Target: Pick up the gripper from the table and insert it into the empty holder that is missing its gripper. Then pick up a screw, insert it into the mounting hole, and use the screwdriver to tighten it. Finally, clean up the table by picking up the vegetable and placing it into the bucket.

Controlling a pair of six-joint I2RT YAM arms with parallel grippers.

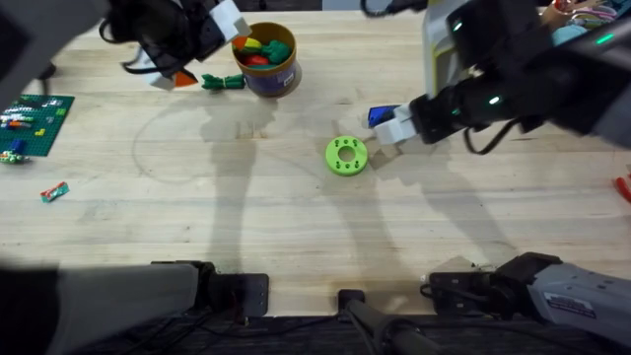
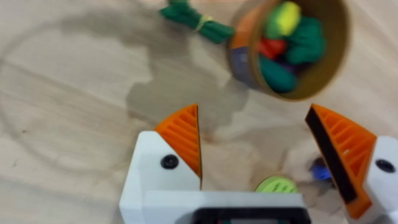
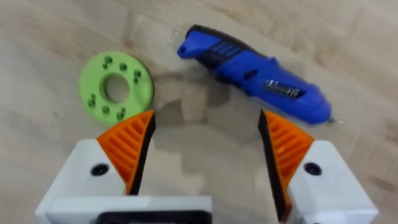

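Observation:
The dark green leafy vegetable (image 1: 223,82) (image 2: 196,22) lies on the wood just left of the bucket (image 1: 279,81) (image 2: 239,59), which holds several coloured toys. My left gripper (image 1: 209,51) (image 2: 258,149) hangs open above the table beside them, holding nothing. The blue screwdriver (image 1: 383,115) (image 3: 255,71) lies flat near the lime-green disc (image 1: 346,156) (image 3: 116,85). My right gripper (image 1: 387,138) (image 3: 206,149) hovers open over the spot between the two, its jaws apart and empty. The loose gripper, the holder and the screw are out of view.
A green brick baseplate (image 1: 35,113) with small pieces sits at the far left edge, and a small red-and-green item (image 1: 54,190) lies below it. Something red (image 1: 624,187) pokes in at the right edge. Bare wood stretches across the table's front half.

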